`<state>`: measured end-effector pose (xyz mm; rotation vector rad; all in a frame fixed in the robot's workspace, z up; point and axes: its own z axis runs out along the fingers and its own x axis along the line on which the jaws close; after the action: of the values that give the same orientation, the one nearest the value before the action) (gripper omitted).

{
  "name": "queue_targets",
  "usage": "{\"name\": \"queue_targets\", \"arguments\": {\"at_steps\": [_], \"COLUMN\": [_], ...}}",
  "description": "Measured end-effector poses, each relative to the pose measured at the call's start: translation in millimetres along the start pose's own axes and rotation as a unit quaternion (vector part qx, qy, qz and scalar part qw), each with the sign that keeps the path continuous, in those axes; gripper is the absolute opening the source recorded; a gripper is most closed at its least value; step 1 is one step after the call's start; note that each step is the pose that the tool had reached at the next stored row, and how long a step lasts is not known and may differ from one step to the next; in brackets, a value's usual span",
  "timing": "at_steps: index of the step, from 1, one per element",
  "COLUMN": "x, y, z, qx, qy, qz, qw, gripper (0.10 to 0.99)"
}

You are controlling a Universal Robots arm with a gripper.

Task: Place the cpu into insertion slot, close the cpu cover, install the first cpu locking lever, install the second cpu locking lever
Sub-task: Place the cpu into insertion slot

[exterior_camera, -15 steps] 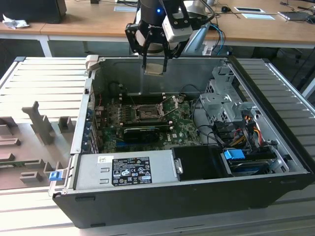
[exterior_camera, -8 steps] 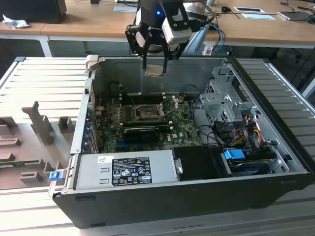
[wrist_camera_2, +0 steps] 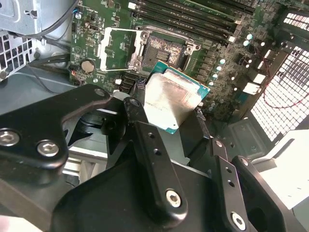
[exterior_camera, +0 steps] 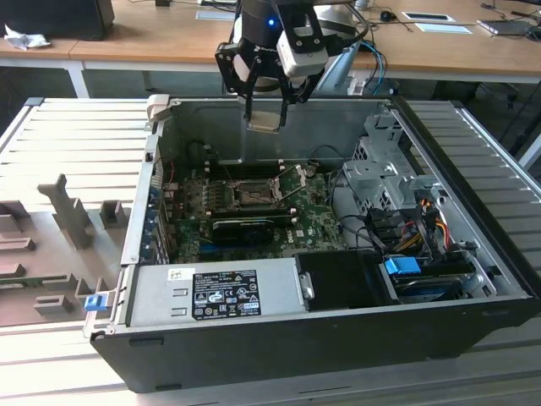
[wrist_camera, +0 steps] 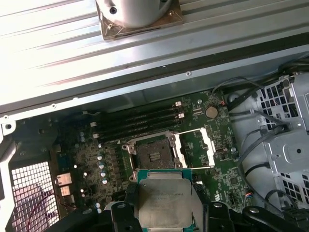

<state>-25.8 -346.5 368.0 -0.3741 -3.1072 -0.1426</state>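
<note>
CPU [exterior_camera: 264, 123] is held clamped between gripper [exterior_camera: 265, 117] fingers at upper centre of exterior view, well above bare slot [exterior_camera: 251, 196]; cover [wrist_camera: 195, 147] is flipped open beside it.

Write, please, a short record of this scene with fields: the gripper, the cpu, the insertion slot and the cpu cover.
gripper: the gripper is shut on the cpu, above the open computer case
cpu: the cpu is held in the air, metal top visible in both wrist views, not yet in the socket
insertion slot: the insertion slot is empty and uncovered, on the green board
cpu cover: the cpu cover is swung open, lying beside the slot
</note>
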Motion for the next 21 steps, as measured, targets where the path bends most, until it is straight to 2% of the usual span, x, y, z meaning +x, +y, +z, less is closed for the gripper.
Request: {"name": "queue_targets", "arguments": {"at_steps": [21], "x": [0.0], "y": [-0.2], "z": [2.1], "qx": [-0.0007], "qy": [-0.0033], "qz": [0.037], "qw": [0.9993], "gripper": [0.529]}}
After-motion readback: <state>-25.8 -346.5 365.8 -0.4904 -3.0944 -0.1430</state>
